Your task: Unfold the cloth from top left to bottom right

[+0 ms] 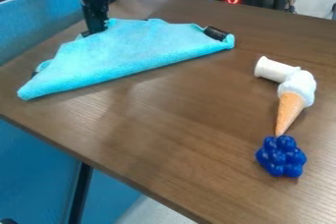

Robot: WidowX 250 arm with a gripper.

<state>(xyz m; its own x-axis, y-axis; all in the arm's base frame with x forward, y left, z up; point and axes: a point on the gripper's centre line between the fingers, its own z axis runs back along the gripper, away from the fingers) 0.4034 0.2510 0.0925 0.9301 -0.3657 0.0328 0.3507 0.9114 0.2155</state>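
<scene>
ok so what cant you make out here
All in the camera view:
- underside of the folded cloth: hidden by its upper layer
- full shape of the black cylinder: partly covered by the cloth
- dark thing by the cloth's left end: mostly behind the cloth, too small to name
- the arm's upper part: cut off by the top edge

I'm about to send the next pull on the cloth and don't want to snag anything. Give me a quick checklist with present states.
1. Gripper at the cloth's upper-left edge: ok.
2. Cloth securely gripped: cannot tell.
3. Cloth unfolded: not ok, it lies folded in a rough triangle.
4. Cloth's right corner free of other things: not ok, a dark cylinder pokes out there.
5. White tube, ice cream cone and blue cluster apart from the cloth: ok.
</scene>
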